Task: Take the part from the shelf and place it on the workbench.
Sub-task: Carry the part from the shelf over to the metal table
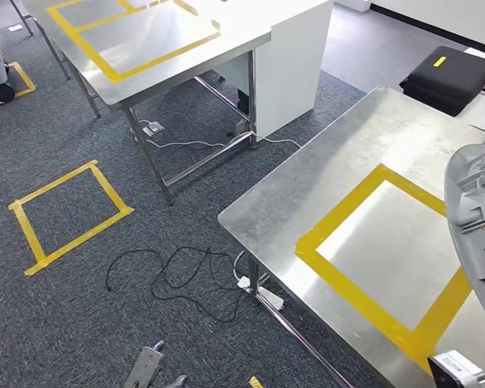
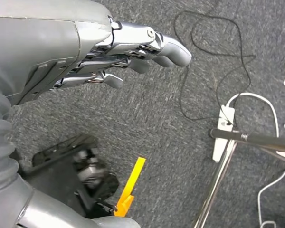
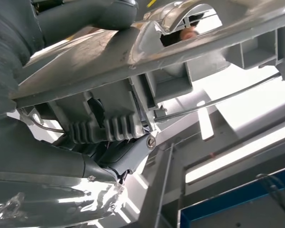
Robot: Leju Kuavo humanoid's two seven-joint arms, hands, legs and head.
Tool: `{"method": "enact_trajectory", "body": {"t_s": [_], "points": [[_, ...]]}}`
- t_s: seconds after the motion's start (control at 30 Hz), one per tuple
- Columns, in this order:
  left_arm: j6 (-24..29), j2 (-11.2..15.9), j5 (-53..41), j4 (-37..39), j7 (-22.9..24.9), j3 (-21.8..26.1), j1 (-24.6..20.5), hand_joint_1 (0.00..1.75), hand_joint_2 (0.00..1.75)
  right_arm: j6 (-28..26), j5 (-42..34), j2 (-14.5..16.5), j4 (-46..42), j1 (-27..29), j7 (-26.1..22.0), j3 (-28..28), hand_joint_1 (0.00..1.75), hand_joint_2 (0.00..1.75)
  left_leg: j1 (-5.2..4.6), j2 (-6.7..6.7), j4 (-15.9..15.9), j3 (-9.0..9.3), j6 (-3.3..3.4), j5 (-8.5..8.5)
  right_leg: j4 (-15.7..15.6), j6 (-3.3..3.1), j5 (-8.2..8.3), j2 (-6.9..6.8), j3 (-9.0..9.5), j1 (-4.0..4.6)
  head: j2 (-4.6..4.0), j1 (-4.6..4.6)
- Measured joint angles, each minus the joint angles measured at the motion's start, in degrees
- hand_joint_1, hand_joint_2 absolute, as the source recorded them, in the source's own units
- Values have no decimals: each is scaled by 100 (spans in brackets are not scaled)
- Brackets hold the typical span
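Observation:
A grey moulded plastic part [image 1: 474, 218] with ribs hangs at the right edge of the head view, over the right side of the steel workbench [image 1: 350, 153]. A yellow tape rectangle [image 1: 374, 311] marks the bench top beside it. In the right wrist view my right hand [image 3: 44, 156] grips this part [image 3: 109, 61], thumb on one face and fingers under the ribbed side. My left hand [image 2: 134, 52] hangs above the carpet with fingers stretched out and nothing in it; it also shows low in the head view [image 1: 145, 368].
A second steel table [image 1: 154, 48] with yellow tape stands ahead, with a white cabinet [image 1: 288, 56] beside it. A black case [image 1: 450, 77] lies beyond the workbench. On the carpet are a yellow tape square [image 1: 69, 214], a black cable [image 1: 179, 275] and a power strip [image 1: 264, 293].

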Motion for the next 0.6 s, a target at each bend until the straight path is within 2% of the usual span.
{"method": "enact_trajectory", "body": {"t_s": [0.03,0.07,0.1,0.13,0.17,0.2,0.23,0.27,0.3,0.37,0.4,0.47,0.5,0.53,0.57,0.6], "points": [[0,4,0,0,-1,1,12,0,175,0,-25,0,15,-2,-1,-22,175,175,4,-52,416,-193,0,-189,1,-16,7,57,-9,6,0,-3],[-1,8,0,0,-2,2,24,0,175,0,-49,0,31,-1,-1,-42,175,175,5,-71,752,-358,7,-301,3,-26,13,119,-17,15,0,-3],[-1,10,0,0,-2,3,33,0,175,0,-72,0,48,1,-1,-63,175,175,4,-80,912,-446,24,-297,4,-32,17,187,-21,26,0,-5],[-2,12,0,0,-2,3,37,0,175,0,-89,0,64,2,-1,-84,175,175,2,-95,845,-428,51,-175,5,-36,21,256,-21,38,0,-5],[-2,14,0,0,-2,4,35,0,175,0,-98,0,75,4,-2,-103,175,175,-3,-130,556,-301,91,36,6,-37,24,324,-16,50,0,-5],[-2,16,0,0,-2,4,32,0,175,0,-103,0,83,4,-2,-122,175,175,-13,-223,149,-114,146,268,6,-35,28,389,-11,55,0,-6],[-2,23,0,0,-2,4,29,0,175,0,-108,0,89,1,-3,-139,175,175,-17,-331,-229,60,203,428,12,-28,32,447,-14,66,0,-3],[-2,28,0,0,-3,4,26,0,175,0,-123,0,95,-2,-5,-155,175,175,-23,-423,-513,192,242,514,18,-15,39,504,-28,68,0,-5],[-2,34,0,0,-5,4,24,0,175,0,-146,0,103,-2,-10,-172,175,175,-28,-484,-666,259,266,534,19,7,49,556,-49,61,0,-6],[-2,32,0,0,-10,4,15,0,175,0,-203,0,123,9,-19,-216,175,175,-25,-429,-754,286,268,528,10,70,74,649,-104,48,0,-11],[-2,27,1,0,-10,6,8,0,175,0,-229,0,135,22,-22,-241,175,175,-14,-373,-792,296,270,552,30,99,62,605,-135,49,0,-7],[-7,16,1,0,-10,10,0,0,175,0,-299,0,159,20,-50,-289,175,175,14,-251,-870,314,283,596,321,150,-138,356,-297,57,0,31],[-10,17,1,0,-10,12,5,0,175,0,-353,0,179,13,-77,-313,175,175,15,-182,-883,316,290,603,644,174,-325,200,-439,48,0,48],[-13,18,0,0,-10,14,17,0,175,0,-409,0,199,4,-107,-337,175,175,12,-111,-883,309,298,601,1030,204,-525,112,-618,33,0,66],[-13,21,0,0,-10,18,28,0,175,0,-457,0,229,4,-124,-365,175,175,10,-36,-880,305,297,598,1369,234,-666,71,-773,16,0,72],[-13,23,0,0,-10,22,34,0,175,1,-507,0,260,17,-132,-394,175,175,9,34,-878,303,294,593,1569,263,-715,50,-858,-3,0,71]]}}
